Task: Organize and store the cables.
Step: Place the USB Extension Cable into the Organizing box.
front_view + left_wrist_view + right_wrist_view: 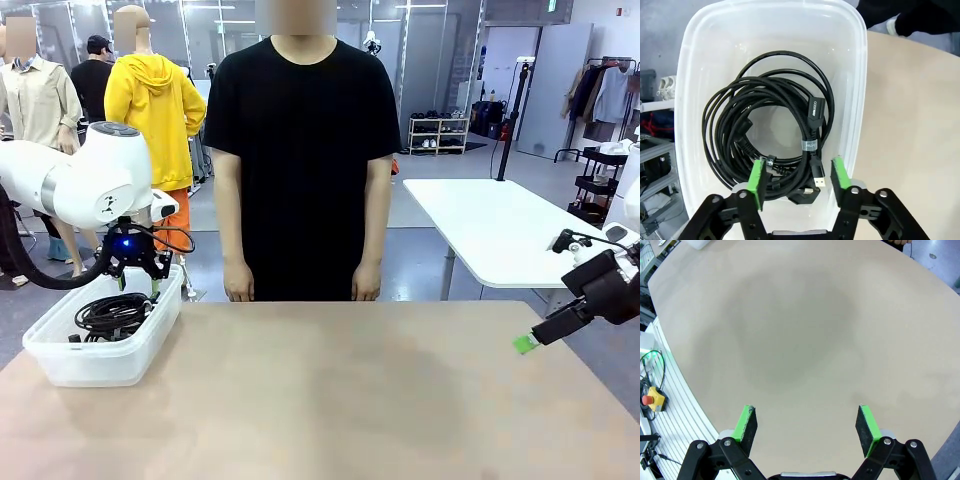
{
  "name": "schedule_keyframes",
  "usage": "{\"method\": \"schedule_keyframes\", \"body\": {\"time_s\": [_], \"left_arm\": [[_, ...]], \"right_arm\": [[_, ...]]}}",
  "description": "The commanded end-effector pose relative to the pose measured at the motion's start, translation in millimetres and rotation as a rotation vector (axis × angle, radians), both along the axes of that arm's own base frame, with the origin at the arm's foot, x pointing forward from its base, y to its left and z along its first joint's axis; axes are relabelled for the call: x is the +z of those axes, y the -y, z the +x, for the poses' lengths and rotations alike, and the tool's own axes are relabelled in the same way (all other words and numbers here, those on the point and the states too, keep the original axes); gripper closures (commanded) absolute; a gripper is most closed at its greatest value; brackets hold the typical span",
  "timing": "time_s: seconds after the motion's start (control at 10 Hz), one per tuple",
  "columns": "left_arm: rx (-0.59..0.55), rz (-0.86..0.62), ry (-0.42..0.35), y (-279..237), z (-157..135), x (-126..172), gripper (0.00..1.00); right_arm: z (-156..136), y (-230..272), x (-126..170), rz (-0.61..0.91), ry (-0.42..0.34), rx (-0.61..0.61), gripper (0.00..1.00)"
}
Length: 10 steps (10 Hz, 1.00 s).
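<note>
Cables: we see them coiled inside the clear plastic bin, far left.
Left gripper: fingers apart above them, holding nothing.
Right gripper: fingers wide, nothing held.

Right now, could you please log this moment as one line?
left gripper: open over bin | cables: coiled in bin | right gripper: open, nothing held
</note>
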<state>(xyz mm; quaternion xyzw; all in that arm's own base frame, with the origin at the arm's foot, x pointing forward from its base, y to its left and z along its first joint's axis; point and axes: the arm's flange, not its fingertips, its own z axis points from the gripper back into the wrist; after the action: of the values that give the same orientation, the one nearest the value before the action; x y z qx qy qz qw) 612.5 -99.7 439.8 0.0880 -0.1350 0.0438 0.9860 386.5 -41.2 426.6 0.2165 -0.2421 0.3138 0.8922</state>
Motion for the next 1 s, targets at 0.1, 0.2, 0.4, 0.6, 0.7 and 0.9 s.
{"method": "schedule_keyframes", "body": {"time_s": [0.1, 0.2, 0.4, 0.6, 0.7, 0.9], "left_arm": [[0.019, -0.006, 0.0, -1.0, -4.9, 9.9, 0.0], [0.021, -0.013, 0.007, 0.0, -6.0, 10.8, 0.02], [0.019, -0.051, 0.021, -0.3, -7.8, 9.0, 0.0], [0.009, -0.017, 0.014, 0.5, -2.0, 9.8, 0.0], [0.009, -0.017, 0.014, 0.5, -2.0, 9.8, 0.0], [0.009, -0.017, 0.014, 0.5, -2.0, 9.8, 0.0]], "right_arm": [[0.4, -1.6, 1.2, 0.005, -0.012, -0.012, 0.0], [0.4, -1.6, 1.2, 0.005, -0.012, -0.012, 0.0], [0.4, -1.6, 1.2, 0.005, -0.012, -0.012, 0.0], [0.4, -1.6, 1.2, 0.005, -0.012, -0.012, 0.0], [0.4, -1.6, 1.2, 0.005, -0.012, -0.012, 0.0], [0.4, -1.6, 1.2, 0.005, -0.012, -0.012, 0.0]]}}
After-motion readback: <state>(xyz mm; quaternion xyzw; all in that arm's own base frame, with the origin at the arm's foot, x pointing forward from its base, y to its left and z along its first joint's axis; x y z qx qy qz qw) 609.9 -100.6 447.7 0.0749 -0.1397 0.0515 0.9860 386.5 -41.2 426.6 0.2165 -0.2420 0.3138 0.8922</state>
